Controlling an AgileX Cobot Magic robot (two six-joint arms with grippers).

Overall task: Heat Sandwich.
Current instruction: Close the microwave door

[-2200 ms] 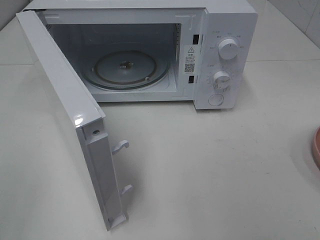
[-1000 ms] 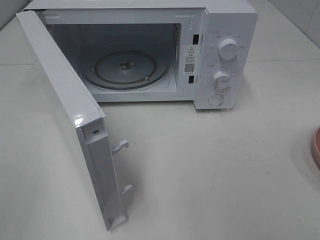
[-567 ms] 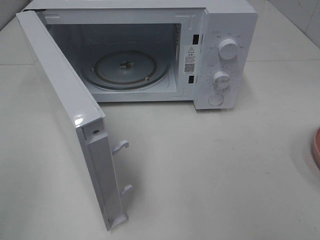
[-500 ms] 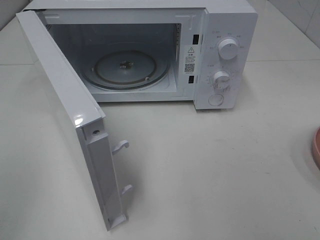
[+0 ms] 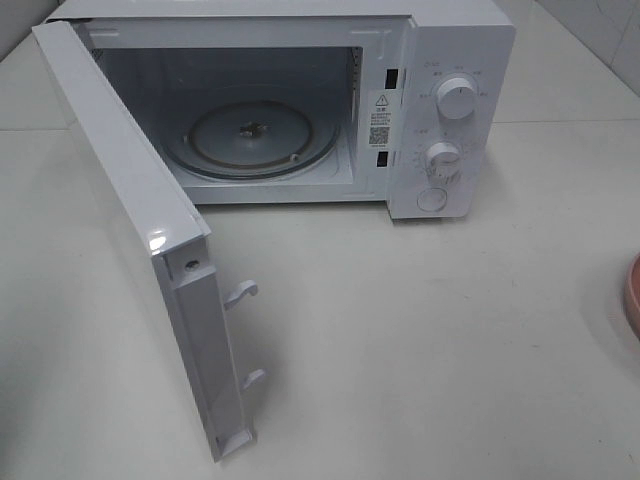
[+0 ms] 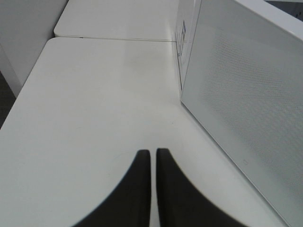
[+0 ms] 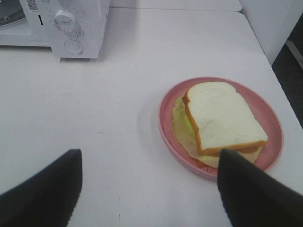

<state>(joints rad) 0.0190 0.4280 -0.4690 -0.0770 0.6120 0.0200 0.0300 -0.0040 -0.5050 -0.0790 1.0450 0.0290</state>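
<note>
From above, the white microwave (image 5: 300,100) stands with its door (image 5: 140,230) swung wide, and a pink plate (image 5: 632,295) peeks in well off its knob side. The left gripper (image 6: 153,163), pinched closed and empty, hovers beside the door. The right gripper (image 7: 149,189) gapes wide above the table (image 7: 94,118); the sandwich (image 7: 220,120), pale bread over green and orange, lies on that plate.

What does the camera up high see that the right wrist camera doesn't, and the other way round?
Only the high camera shows the microwave's open door and the whole glass turntable inside. Only the right wrist camera shows the sandwich lying on the whole pink plate, plus the open right hand. Both show the white microwave with its knobs, the white table, and the plate, just a sliver up high.
</note>
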